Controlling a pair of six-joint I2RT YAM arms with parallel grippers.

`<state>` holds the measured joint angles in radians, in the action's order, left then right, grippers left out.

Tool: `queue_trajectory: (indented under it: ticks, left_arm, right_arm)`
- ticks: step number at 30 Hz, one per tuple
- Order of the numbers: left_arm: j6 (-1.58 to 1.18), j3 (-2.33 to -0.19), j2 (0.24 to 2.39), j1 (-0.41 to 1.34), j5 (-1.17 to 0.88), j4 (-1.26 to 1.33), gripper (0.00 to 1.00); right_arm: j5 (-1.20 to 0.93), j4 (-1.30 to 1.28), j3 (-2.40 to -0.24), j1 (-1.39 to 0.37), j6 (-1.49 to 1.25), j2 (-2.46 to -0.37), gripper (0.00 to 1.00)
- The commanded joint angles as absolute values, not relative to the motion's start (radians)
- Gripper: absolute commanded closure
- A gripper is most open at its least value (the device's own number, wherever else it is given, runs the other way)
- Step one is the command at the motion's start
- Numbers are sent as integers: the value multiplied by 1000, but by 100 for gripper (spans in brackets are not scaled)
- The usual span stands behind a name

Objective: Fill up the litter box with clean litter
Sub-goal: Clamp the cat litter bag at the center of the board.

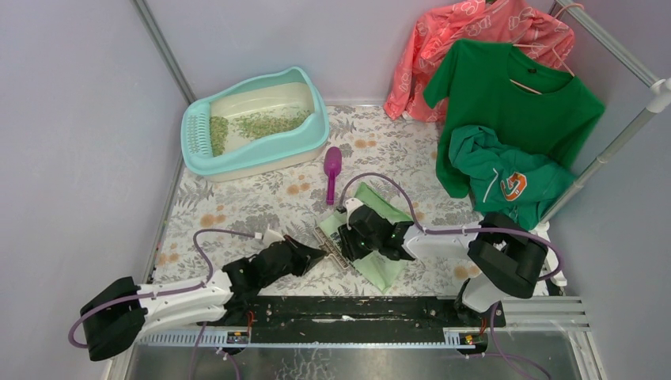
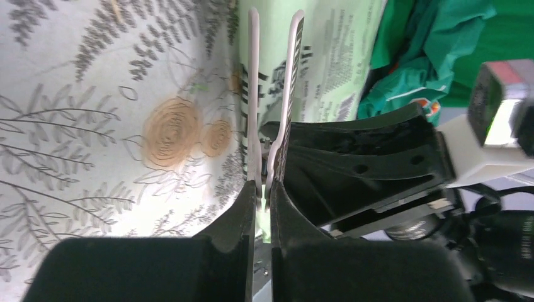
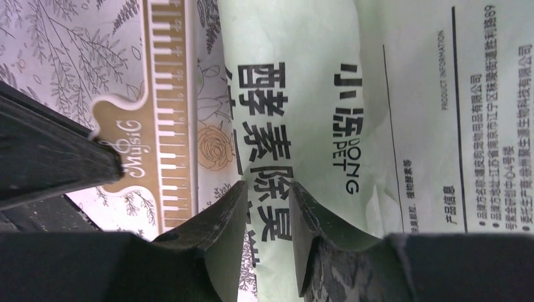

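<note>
The litter box [image 1: 316, 131], turquoise-rimmed with a cream basin, stands at the back left. A thin patch of clean litter [image 1: 261, 123] lies in it near the slotted grate. The light green printed bag [image 1: 384, 257] lies flat on the floral mat in front of my arms. My left gripper [image 1: 320, 253] [image 2: 263, 192] is shut on the handle tab of a long piano-key bag clip [image 2: 254, 94] [image 3: 167, 113], whose two arms stand slightly apart. My right gripper [image 1: 348, 229] [image 3: 267, 195] hovers open over the bag [image 3: 327, 75], nothing pinched between its fingers.
A purple scoop [image 1: 332, 170] lies between the litter box and the bag. Along the right side, a pink garment [image 1: 475, 39], a green T-shirt [image 1: 514, 103] and a green hoodie [image 1: 506, 178] hang from a rack. Grey walls close in the left and back.
</note>
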<state>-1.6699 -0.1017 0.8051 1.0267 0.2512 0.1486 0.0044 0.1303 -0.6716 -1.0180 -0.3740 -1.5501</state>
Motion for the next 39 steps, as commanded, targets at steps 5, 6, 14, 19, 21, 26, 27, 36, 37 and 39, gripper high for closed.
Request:
queue_trajectory:
  ticks: [5, 6, 14, 19, 21, 26, 27, 36, 37, 39]
  left_arm:
    - [-1672, -66, 877, 1032, 290, 189, 93]
    - [-1672, -60, 867, 1032, 290, 186, 93]
    - [-1688, -36, 698, 1032, 319, 17, 93]
    - [-1686, -40, 620, 1032, 329, -58, 93]
    - [-1686, -38, 612, 1032, 327, -61, 93]
    - [-1684, -35, 611, 1033, 322, -58, 94]
    - [-1684, -33, 610, 1033, 322, -60, 94]
    - [-1681, -34, 614, 1032, 329, -55, 93]
    - [-1680, -33, 615, 1033, 328, -53, 93]
    - [-1678, -35, 616, 1033, 328, -51, 93]
  right_arm:
    - [-161, 75, -718, -931, -349, -1648, 60]
    - [-174, 70, -728, -930, -340, -1657, 60]
    - [-168, -31, -870, -927, -286, -1763, 60]
    - [-44, -112, -940, -928, -281, -1801, 72]
    - [-29, -123, -948, -928, -278, -1805, 74]
    - [-6, -131, -967, -928, -270, -1807, 75]
    - [-5, -143, -981, -928, -264, -1812, 74]
    - [65, -245, -1128, -943, -221, -1863, 64]
    - [66, -251, -1143, -945, -218, -1873, 64]
    - [69, -257, -1157, -951, -211, -1889, 64]
